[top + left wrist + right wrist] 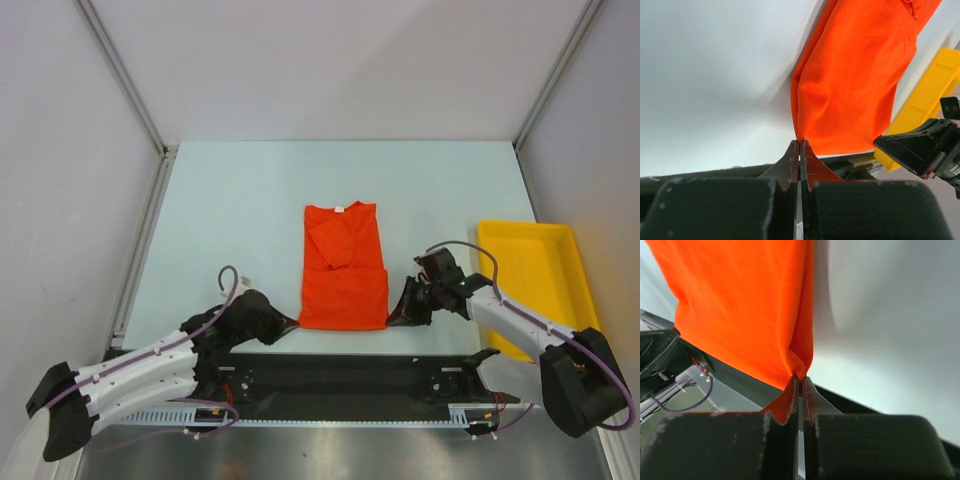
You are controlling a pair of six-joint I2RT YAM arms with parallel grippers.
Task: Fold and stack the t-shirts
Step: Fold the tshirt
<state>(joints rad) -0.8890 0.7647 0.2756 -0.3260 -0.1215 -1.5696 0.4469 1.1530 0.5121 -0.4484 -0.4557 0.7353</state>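
The orange-red t-shirt (343,268) lies on the table's middle, folded lengthwise into a narrow strip with sleeves tucked in, neck at the far end. My left gripper (290,322) is shut on its near left hem corner; the left wrist view shows the closed tips (800,142) pinching the cloth (850,90). My right gripper (397,316) is shut on the near right hem corner; the right wrist view shows the tips (800,379) pinching bunched cloth (745,305).
A yellow plastic tray (536,280) stands at the right of the table, just behind my right arm, and shows in the left wrist view (930,95). Grey walls with metal rails enclose the table on three sides.
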